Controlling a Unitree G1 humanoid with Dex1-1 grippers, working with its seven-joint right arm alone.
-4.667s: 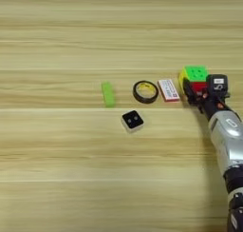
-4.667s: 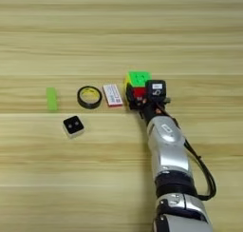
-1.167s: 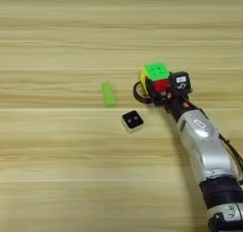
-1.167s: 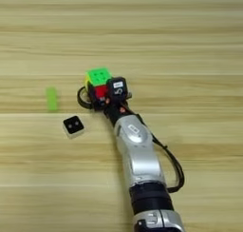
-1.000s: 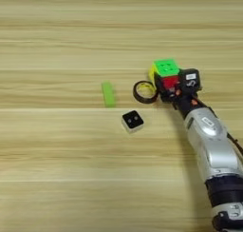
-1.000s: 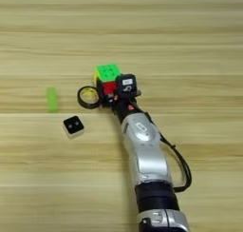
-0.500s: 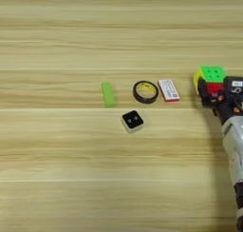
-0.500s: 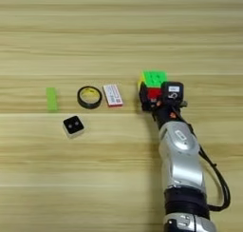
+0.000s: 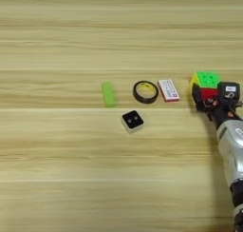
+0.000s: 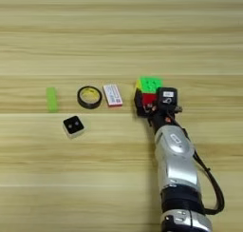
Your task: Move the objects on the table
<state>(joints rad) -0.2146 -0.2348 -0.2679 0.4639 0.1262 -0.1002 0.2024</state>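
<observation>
Wide light wooden surface [image 10: 121,36] carrying a row, left to right: bright green bar [image 10: 51,99], black-yellow tape ring [image 10: 89,96], white-red flat box [image 10: 112,94], multicoloured puzzle cube [image 10: 148,89] pinched by the black two-fingered claw [image 10: 151,102].

Wooden table [image 10: 121,31]; green bar [image 10: 51,99], tape ring [image 10: 89,97], flat box [image 10: 112,94], two-dot cube [image 10: 73,126]

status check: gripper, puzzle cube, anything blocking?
Right gripper at the puzzle cube, fingers visible. Cube right of the flat box, apart from it. Tape ring, green bar, dotted cube further left, clear.
</observation>
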